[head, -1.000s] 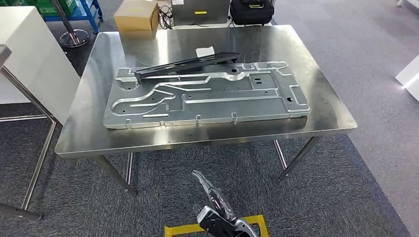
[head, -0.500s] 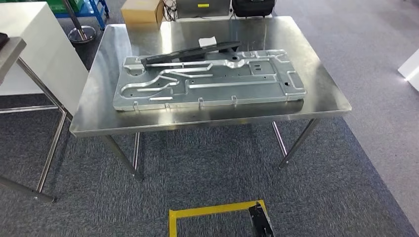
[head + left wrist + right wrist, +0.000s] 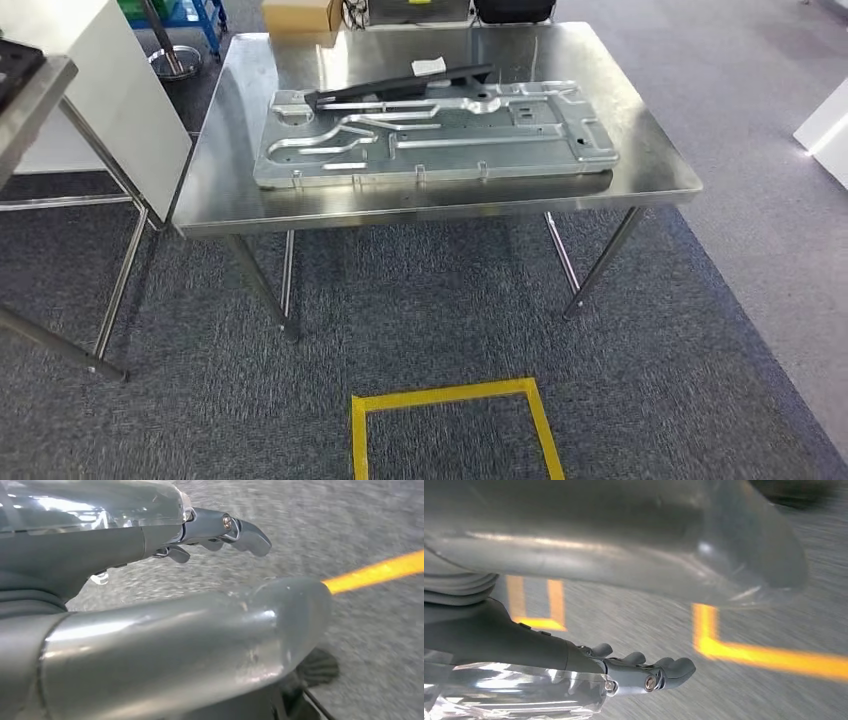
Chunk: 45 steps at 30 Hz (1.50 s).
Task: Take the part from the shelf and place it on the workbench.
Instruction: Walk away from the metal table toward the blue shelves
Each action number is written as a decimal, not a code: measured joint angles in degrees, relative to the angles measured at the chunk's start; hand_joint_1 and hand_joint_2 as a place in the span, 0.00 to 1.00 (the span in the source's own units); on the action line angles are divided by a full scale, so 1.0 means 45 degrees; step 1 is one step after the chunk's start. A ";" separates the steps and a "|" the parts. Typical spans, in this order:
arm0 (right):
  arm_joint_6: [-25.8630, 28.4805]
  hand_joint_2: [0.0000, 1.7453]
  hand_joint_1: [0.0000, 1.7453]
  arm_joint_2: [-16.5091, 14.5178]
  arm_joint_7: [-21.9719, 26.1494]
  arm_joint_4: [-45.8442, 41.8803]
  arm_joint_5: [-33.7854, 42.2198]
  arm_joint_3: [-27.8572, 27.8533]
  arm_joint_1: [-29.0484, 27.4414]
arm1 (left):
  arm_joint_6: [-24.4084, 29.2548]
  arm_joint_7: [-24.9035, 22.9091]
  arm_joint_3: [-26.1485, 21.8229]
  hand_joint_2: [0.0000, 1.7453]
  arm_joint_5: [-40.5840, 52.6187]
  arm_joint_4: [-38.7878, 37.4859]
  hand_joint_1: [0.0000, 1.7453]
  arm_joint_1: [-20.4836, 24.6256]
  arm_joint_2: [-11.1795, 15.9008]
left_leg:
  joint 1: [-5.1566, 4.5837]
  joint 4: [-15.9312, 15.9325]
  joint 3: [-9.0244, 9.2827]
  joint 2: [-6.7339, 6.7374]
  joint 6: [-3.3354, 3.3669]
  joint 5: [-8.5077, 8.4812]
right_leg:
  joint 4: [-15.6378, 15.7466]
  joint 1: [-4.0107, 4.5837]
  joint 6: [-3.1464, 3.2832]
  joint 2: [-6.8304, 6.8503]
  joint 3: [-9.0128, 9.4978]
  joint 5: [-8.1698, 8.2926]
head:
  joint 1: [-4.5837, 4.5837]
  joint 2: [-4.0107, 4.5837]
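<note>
Hanging low over grey carpet: left hand empty, fingers loosely spread, gripping nothing; right hand likewise empty and slack. Seen from the head view: long black plastic part lying slantwise across the far edge of a large silver stamped metal panel, itself flat on the shiny stainless steel workbench. Judged by that, placing probably done. Standing back from the bench, near a yellow tape square on the floor. Grey metal-framed shelf at the left edge. Risks from here: knocking a bench leg while walking or turning, which could jolt the black part off the panel's raised ribs; swinging a dangling hand into the shelf frame.
</note>
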State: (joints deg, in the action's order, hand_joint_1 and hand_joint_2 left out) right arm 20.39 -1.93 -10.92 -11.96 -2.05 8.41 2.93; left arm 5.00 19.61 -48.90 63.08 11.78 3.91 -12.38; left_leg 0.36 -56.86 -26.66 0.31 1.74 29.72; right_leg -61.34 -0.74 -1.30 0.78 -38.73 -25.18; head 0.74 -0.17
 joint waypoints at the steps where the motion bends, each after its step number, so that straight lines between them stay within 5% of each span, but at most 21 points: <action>1: -0.0348 0.00 0.00 0.0010 -0.0884 0.0082 -0.0126 0.0007 -0.0003 | 0.0039 -0.0055 -0.0001 0.00 -0.0001 0.0000 0.00 -0.0002 0.0030 | 0.0002 -0.0004 -0.0188 0.0025 0.0075 -0.0162 | -0.0619 -0.0022 -0.0050 -0.0035 -0.0192 -0.0733 | -0.0019 0.0000; 3: -0.0852 0.00 0.00 0.0002 -0.2029 0.0187 -0.0431 0.0072 -0.0056 | 0.0090 -0.0173 -0.0005 0.00 -0.0005 0.0000 0.00 -0.0035 0.0093 | -0.0038 -0.0025 -0.0605 0.0033 0.0140 -0.0488 | -0.2214 -0.0029 -0.0126 -0.0056 -0.0508 -0.1889 | -0.0065 0.0000; 4: -0.1050 0.00 0.00 -0.0006 -0.2331 0.0233 -0.0548 0.0113 -0.0082 | 0.0098 -0.0224 -0.0006 0.00 -0.0001 0.0000 0.00 -0.0055 0.0121 | -0.0066 -0.0042 -0.0822 0.0037 0.0139 -0.0651 | -0.2827 -0.0031 -0.0143 -0.0063 -0.0538 -0.2011 | -0.0073 0.0000; 6: -0.1288 0.00 0.00 -0.0034 -0.2361 0.0279 -0.0690 0.0203 -0.0108 | 0.0096 -0.0281 -0.0007 0.00 0.0053 0.0000 0.00 -0.0085 0.0172 | -0.0115 -0.0074 -0.1263 0.0051 0.0101 -0.0963 | -0.2986 -0.0031 -0.0111 -0.0071 -0.0069 -0.1456 | -0.0074 0.0000; 8: -0.1262 0.00 0.00 -0.0072 -0.1712 0.0285 -0.0743 0.0272 -0.0091 | 0.0089 -0.0274 -0.0007 0.00 0.0138 0.0000 0.00 -0.0088 0.0211 | -0.0151 -0.0092 -0.1618 0.0052 0.0032 -0.1221 | -0.1505 0.0001 0.0037 -0.0091 0.1324 -0.0967 | -0.0074 0.0000; 10: -0.1136 0.00 0.00 -0.0107 -0.0505 0.0283 -0.0747 0.0298 -0.0056 | 0.0101 -0.0149 -0.0012 0.00 0.0160 0.0000 0.00 -0.0089 0.0228 | -0.0185 -0.0128 -0.1771 0.0055 -0.0081 -0.1419 | 0.0515 0.0085 0.0227 -0.0107 0.2840 -0.1294 | -0.0069 0.0000; 12: -0.1062 0.00 0.00 -0.0155 0.0746 0.0283 -0.0766 0.0309 -0.0031 | 0.0118 0.0108 -0.0064 0.00 0.0057 0.0000 0.00 -0.0090 0.0236 | -0.0171 -0.0138 -0.1816 0.0073 -0.0243 -0.1612 | 0.1436 0.0170 0.0366 -0.0112 0.3362 -0.1580 | -0.0073 0.0000; 14: -0.0990 0.00 0.00 -0.0239 0.1461 0.0288 -0.0855 0.0347 -0.0019 | 0.0084 0.0398 -0.0199 0.00 -0.0132 0.0000 0.00 -0.0086 0.0245 | -0.0118 -0.0273 -0.1930 0.0067 -0.0407 -0.1550 | 0.1500 0.0155 0.0508 -0.0083 0.3252 -0.1394 | -0.0089 0.0000; 16: -0.0938 0.00 0.00 -0.0301 0.1636 0.0297 -0.0964 0.0404 -0.0010 | 0.0047 0.0573 -0.0325 0.00 -0.0249 0.0000 0.00 -0.0106 0.0250 | -0.0069 -0.1164 -0.2269 0.0038 -0.0546 -0.0713 | 0.1516 0.0123 0.0673 -0.0009 0.3077 -0.1172 | -0.0057 0.0000; 18: -0.0933 0.00 0.00 -0.0322 0.1625 0.0324 -0.1033 0.0442 -0.0039 | 0.0051 0.0631 -0.0388 0.00 -0.0263 0.0000 0.00 -0.0149 0.0250 | -0.0032 -0.2779 -0.2752 0.0025 -0.0660 0.0403 | 0.1415 0.0155 0.0759 0.0059 0.2788 -0.0987 | -0.0022 0.0000; 20: -0.0939 0.00 0.00 -0.0348 0.1521 0.0368 -0.1137 0.0494 -0.0072 | 0.0084 0.0663 -0.0437 0.00 -0.0243 0.0000 0.00 -0.0182 0.0251 | -0.0022 -0.3685 -0.2805 0.0027 -0.0718 0.0738 | 0.1204 0.0173 0.0754 0.0087 0.2398 -0.0839 | -0.0021 0.0000; 21: -0.0943 0.00 0.00 -0.0368 0.1437 0.0385 -0.1207 0.0541 -0.0073 | 0.0109 0.0665 -0.0455 0.00 -0.0215 0.0000 0.00 -0.0184 0.0255 | -0.0022 -0.3469 -0.2495 0.0027 -0.0719 0.0566 | 0.1071 0.0172 0.0736 0.0082 0.2196 -0.0800 | -0.0021 0.0000; 25: -0.0951 0.00 0.00 -0.0442 0.1148 0.0402 -0.1417 0.0737 -0.0060 | 0.0179 0.0608 -0.0472 0.00 -0.0091 0.0000 0.00 -0.0138 0.0301 | -0.0086 -0.0652 -0.0578 0.0019 -0.0478 -0.0110 | 0.0589 0.0187 0.0601 0.0049 0.1628 -0.0707 | -0.0022 0.0000; 29: -0.0933 0.00 0.00 -0.0459 0.1093 0.0412 -0.1491 0.0837 -0.0060 | 0.0225 0.0599 -0.0489 0.00 -0.0077 -0.0002 0.00 -0.0127 0.0314 | -0.0069 -0.0264 -0.0720 0.0047 -0.0159 -0.0350 | 0.0412 0.0202 0.0283 0.0015 0.1415 -0.0680 | -0.0016 0.0001; 33: -0.0914 0.00 0.00 -0.0455 0.1154 0.0424 -0.1522 0.0934 -0.0064 | 0.0301 0.0616 -0.0560 0.00 -0.0120 -0.0004 0.00 -0.0098 0.0310 | -0.0023 -0.0161 -0.1180 0.0080 0.0105 -0.0841 | -0.1638 0.0086 0.0040 -0.0112 0.0704 -0.2582 | -0.0148 0.0000; 35: -0.0914 0.00 0.00 -0.0455 0.1193 0.0424 -0.1522 0.0955 -0.0061 | 0.0316 0.0616 -0.0585 0.00 -0.0119 -0.0004 0.00 -0.0099 0.0312 | -0.0027 -0.0191 -0.1520 0.0081 0.0076 -0.1087 | -0.2602 -0.0019 -0.0061 -0.0118 0.0592 -0.2950 | -0.0162 0.0000; 36: -0.0915 0.00 0.00 -0.0455 0.1226 0.0424 -0.1522 0.0957 -0.0058 | 0.0324 0.0617 -0.0593 0.00 -0.0118 -0.0004 0.00 -0.0098 0.0313 | -0.0021 -0.0218 -0.1693 0.0081 0.0043 -0.1204 | -0.2552 -0.0078 -0.0107 -0.0117 0.0808 -0.2716 | -0.0164 0.0000; 38: -0.0929 0.00 0.00 -0.0455 0.1385 0.0422 -0.1497 0.0957 -0.0037 | 0.0357 0.0628 -0.0602 0.00 -0.0116 -0.0001 0.00 -0.0092 0.0313 | -0.0002 -0.0300 -0.1989 0.0074 -0.0057 -0.1409 | -0.1318 -0.0200 -0.0177 -0.0117 0.1826 -0.1937 | -0.0167 0.0000; 41: -0.1013 0.00 0.00 -0.0469 0.1913 0.0419 -0.1368 0.0955 0.0028 | 0.0459 0.0684 -0.0618 0.00 -0.0115 0.0000 0.00 -0.0070 0.0316 | -0.0015 -0.0386 -0.2250 0.0071 -0.0320 -0.1723 | 0.0928 -0.0172 -0.0128 -0.0160 0.3200 -0.1736 | -0.0162 0.0000; 43: -0.1173 0.00 0.00 -0.0482 0.2334 0.0420 -0.1234 0.0938 0.0021 | 0.0511 0.0710 -0.0639 0.00 -0.0133 -0.0002 0.00 -0.0064 0.0316 | 0.0034 -0.0294 -0.2320 0.0080 -0.0528 -0.1996 | 0.1220 -0.0074 0.0042 -0.0181 0.3175 -0.1675 | -0.0151 0.0001; 45: -0.1343 0.00 0.00 -0.0488 0.2647 0.0422 -0.1110 0.0888 0.0001 | 0.0539 0.0713 -0.0673 0.00 -0.0155 -0.0004 0.00 -0.0080 0.0314 | 0.0104 -0.0455 -0.2465 0.0059 -0.0677 -0.1705 | 0.1254 -0.0059 0.0260 -0.0110 0.2945 -0.1380 | -0.0142 0.0001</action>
State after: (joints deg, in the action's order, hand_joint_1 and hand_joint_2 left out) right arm 14.35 -4.13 0.99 -10.06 -7.04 12.41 2.93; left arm 7.43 22.82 -51.93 62.38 11.76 3.55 -10.97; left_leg 0.83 -58.90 -37.75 0.57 -1.31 22.05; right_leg -55.70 -1.01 -0.13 0.28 -25.48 -31.39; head 0.10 -0.17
